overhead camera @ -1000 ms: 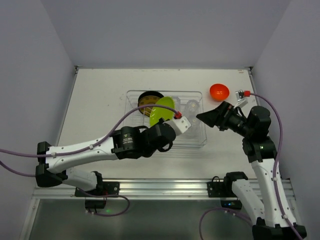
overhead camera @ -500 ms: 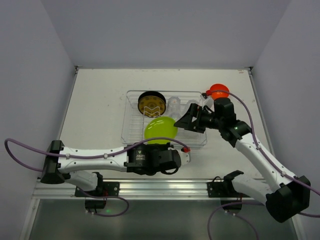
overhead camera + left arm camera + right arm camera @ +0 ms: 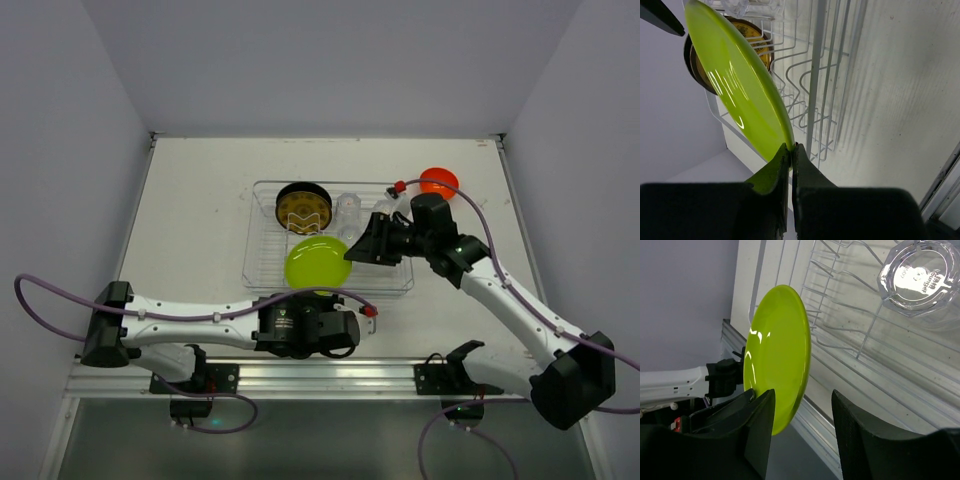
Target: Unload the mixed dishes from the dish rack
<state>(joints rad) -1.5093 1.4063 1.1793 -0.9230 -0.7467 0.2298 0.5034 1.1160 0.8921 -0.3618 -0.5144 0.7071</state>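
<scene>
Clear plastic rectangular dish rack [image 3: 262, 270] sits mid-bench. The yellow-green round plate [image 3: 318, 262] stands tilted on edge over the rack's near wall. The left gripper [image 3: 791, 150] is clamped on the plate's lower rim. The right gripper [image 3: 802, 425] hangs over the rack's right half, jaws spread, grasping nothing. The black round plate [image 3: 303, 205] and a small clear tumbler [image 3: 347, 207] occupy the rack's far side. The small glossy orange-red bowl [image 3: 438, 181] rests on the bench toward the far right corner.
</scene>
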